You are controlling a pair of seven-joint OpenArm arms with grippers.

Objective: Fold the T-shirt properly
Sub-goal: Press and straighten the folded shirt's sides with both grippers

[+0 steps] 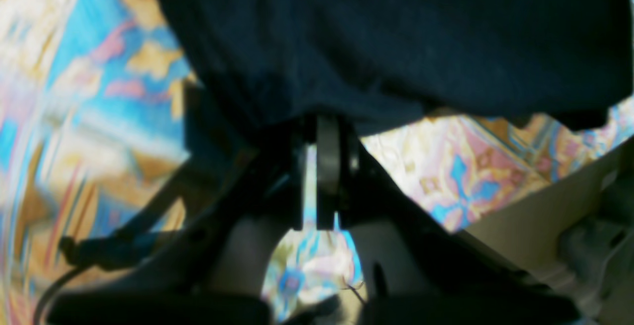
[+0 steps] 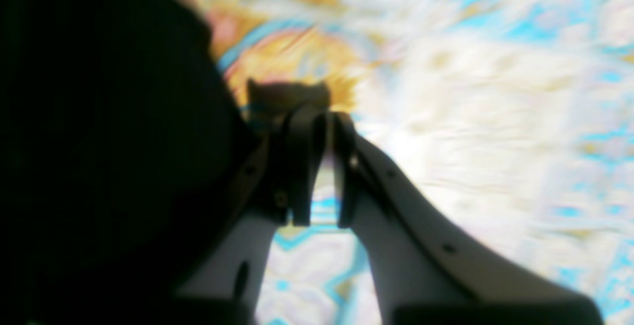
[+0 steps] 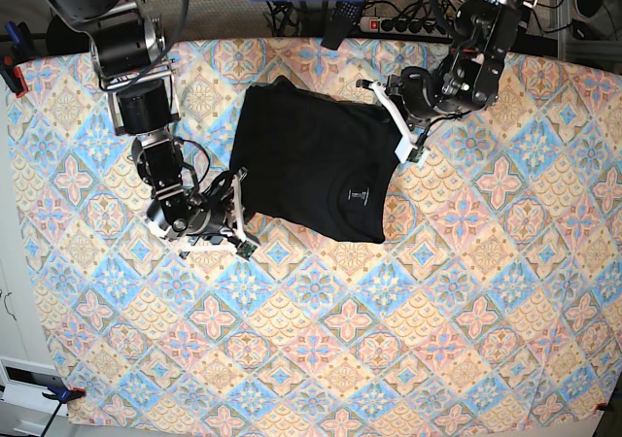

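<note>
Fabric of the T-shirt (image 3: 311, 160) lies between my grippers on the worktop (image 3: 466, 291); left gripper (image 1: 324, 122) pinches its edge for folding, right gripper (image 2: 322, 117) shut on its other edge.

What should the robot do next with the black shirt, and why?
Probably lift both hands a little and carry the edges inward. The left hand is shut on the T-shirt edge, and the right hand looks pinched at the opposite edge. The shirt lies partly folded on the patterned cloth, so another fold seems due.
</note>
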